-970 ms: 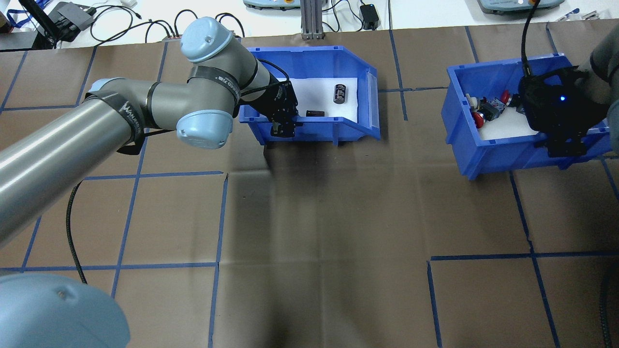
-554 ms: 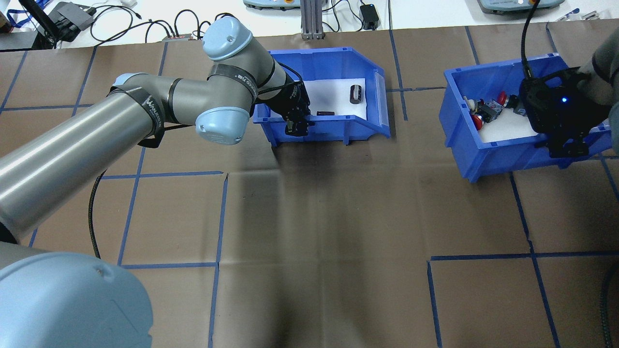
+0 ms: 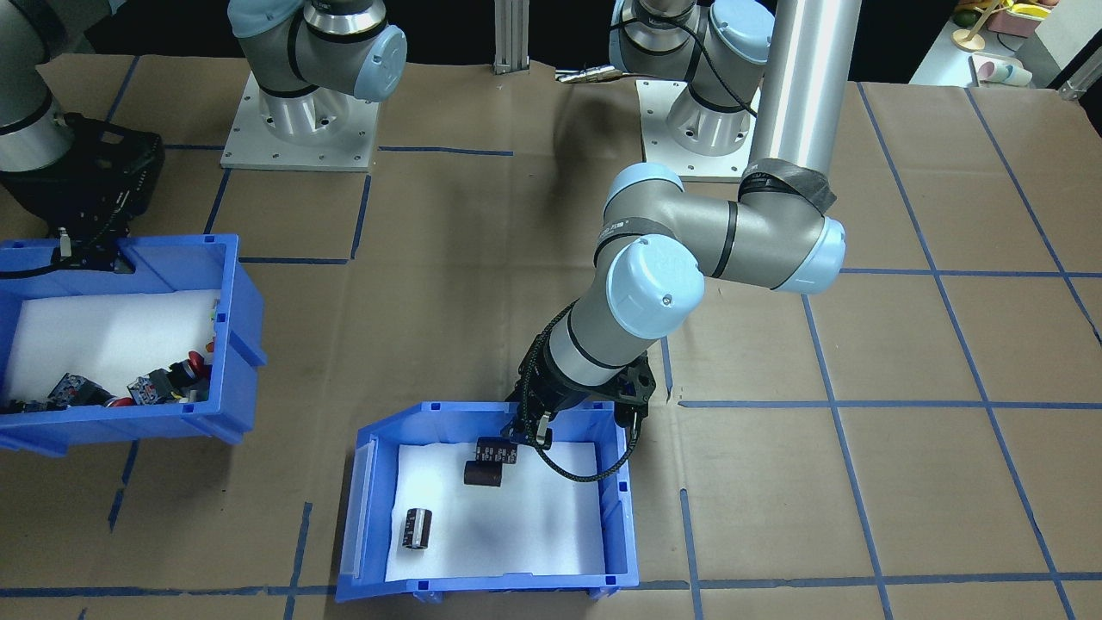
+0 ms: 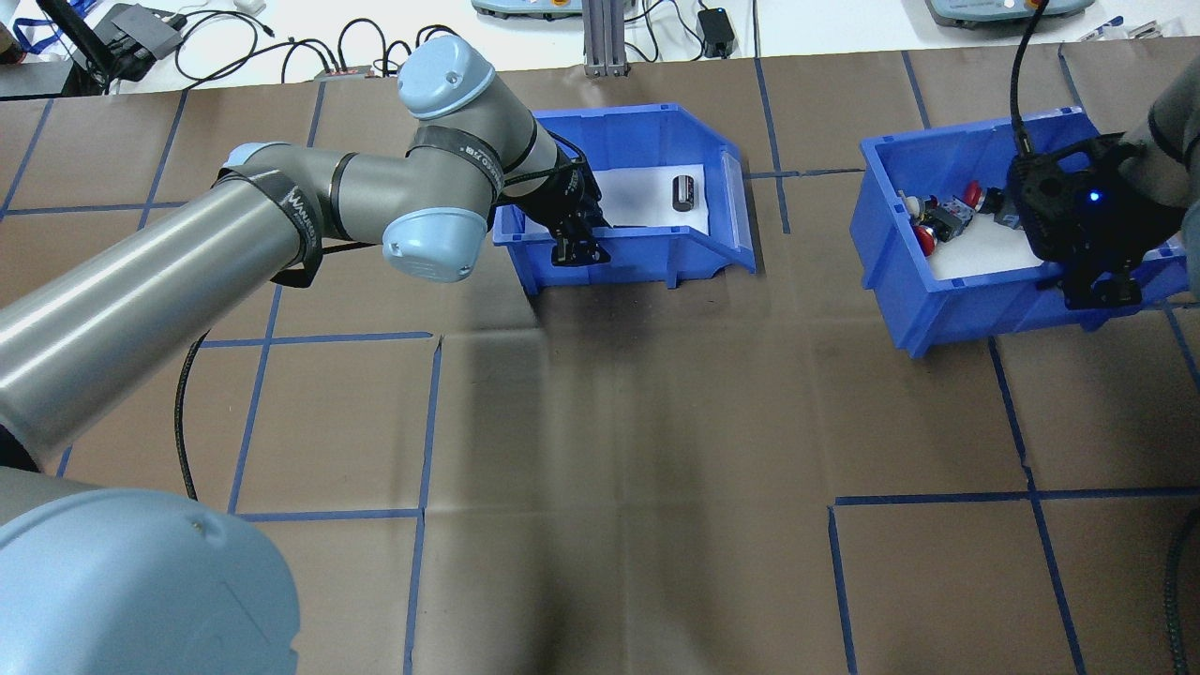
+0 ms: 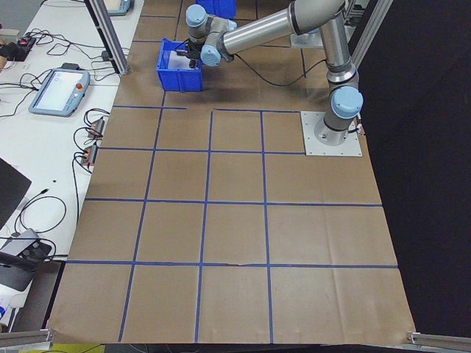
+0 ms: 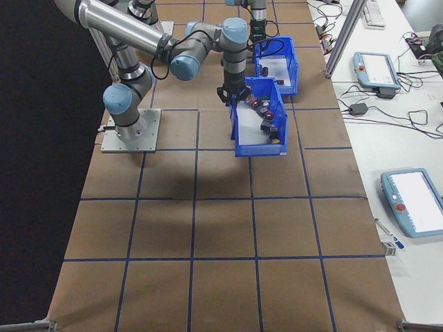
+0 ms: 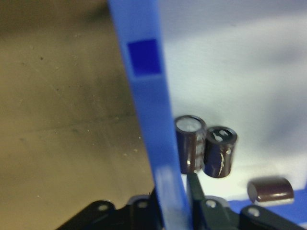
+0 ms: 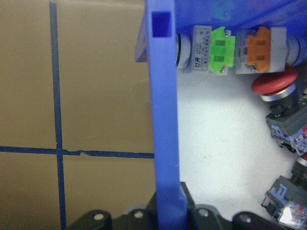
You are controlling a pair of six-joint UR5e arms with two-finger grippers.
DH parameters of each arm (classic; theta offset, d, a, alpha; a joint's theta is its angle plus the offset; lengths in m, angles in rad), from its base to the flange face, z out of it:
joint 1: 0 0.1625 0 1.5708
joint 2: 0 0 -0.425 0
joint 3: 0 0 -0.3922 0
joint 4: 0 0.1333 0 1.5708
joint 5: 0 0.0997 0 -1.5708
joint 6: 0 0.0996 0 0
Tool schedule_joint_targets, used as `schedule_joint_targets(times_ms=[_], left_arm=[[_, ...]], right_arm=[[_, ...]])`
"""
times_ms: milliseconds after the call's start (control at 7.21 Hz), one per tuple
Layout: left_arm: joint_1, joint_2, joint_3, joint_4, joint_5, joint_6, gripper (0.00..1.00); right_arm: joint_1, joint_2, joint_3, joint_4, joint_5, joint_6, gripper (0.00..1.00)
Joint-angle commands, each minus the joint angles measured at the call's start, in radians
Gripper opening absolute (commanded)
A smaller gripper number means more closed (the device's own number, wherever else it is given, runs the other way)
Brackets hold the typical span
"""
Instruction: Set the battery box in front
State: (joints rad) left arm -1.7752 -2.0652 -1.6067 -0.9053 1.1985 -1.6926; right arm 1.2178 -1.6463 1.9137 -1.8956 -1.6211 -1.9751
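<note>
- Brown paper with blue tape lines is covering our surface point(image 4: 656, 422).
- Our left end effector point(image 4: 574, 246) is clamping the battery box point(image 4: 647, 253) wall, at 12 o'clock overhead.
- Our right end effector point(image 4: 1095, 281) is pinching the switch bin point(image 4: 947, 300) wall, at 2 o'clock.

In our overhead view the left arm point(image 4: 441, 178) hides two cylinders in the battery box point(image 4: 656, 258); the wrist view of them is blurred.
</note>
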Motion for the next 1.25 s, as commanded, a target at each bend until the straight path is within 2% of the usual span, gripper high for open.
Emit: schedule_joint_targets(times_ms=[0, 139, 277, 416, 554, 693, 832, 970, 1109], left_arm=[[-0.004, 0.052, -0.009, -0.065, 0.0, -0.019, 0.99], [0.008, 0.132, -0.01, -0.175, 0.001, 0.026, 0.99], [0.023, 0.211, -0.003, -0.322, 0.039, 0.145, 0.99], [0.067, 0.28, 0.02, -0.454, 0.129, 0.278, 0.99], [0.1, 0.333, 0.04, -0.569, 0.165, 0.416, 0.99], [0.12, 0.38, 0.059, -0.655, 0.226, 0.527, 0.99], [0.138, 0.416, 0.082, -0.687, 0.301, 0.73, 0.99], [0.16, 0.451, 0.099, -0.692, 0.337, 1.003, 0.99], [0.168, 0.489, 0.091, -0.725, 0.339, 1.344, 0.99]], right_arm=[[0.003, -0.1, 0.128, -0.013, 0.003, 0.024, 0.0], [0.011, -0.21, 0.242, -0.013, 0.004, 0.104, 0.0], [0.035, -0.295, 0.333, -0.016, 0.038, 0.142, 0.0], [0.086, -0.328, 0.384, -0.045, 0.052, 0.206, 0.0], [0.165, -0.326, 0.389, -0.057, 0.052, 0.26, 0.0], [0.246, -0.319, 0.39, -0.059, 0.052, 0.351, 0.0], [0.325, -0.31, 0.39, -0.06, 0.05, 0.436, 0.0], [0.417, -0.293, 0.39, -0.092, 0.046, 0.512, 0.0], [0.519, -0.256, 0.389, -0.147, 0.043, 0.612, 0.0]])
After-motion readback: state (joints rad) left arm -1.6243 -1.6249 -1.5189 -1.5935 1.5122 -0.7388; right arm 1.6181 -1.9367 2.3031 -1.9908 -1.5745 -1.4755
